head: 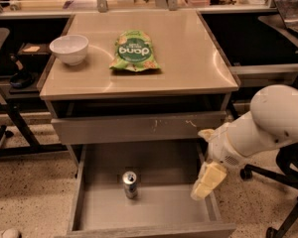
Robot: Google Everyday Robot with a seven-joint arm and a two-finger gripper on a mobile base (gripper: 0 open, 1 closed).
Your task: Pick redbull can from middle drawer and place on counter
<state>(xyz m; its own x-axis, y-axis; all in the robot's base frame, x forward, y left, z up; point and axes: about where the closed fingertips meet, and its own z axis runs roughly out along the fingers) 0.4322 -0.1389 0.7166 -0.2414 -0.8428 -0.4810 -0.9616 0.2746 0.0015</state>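
Note:
The redbull can (130, 184), slim, silver and blue with a shiny top, stands upright on the grey floor of the open middle drawer (159, 207), left of its centre. My gripper (208, 180), pale yellow on a white arm, hangs over the drawer's right side wall, well to the right of the can and apart from it. It holds nothing that I can see. The tan counter (188, 58) tops the cabinet above.
On the counter stand a white bowl (69, 48) at the left and a green snack bag (134, 51) in the middle. A scratched grey drawer front (139, 127) is shut above the open drawer. Dark side desks flank the cabinet; a chair base (283, 217) stands at the right.

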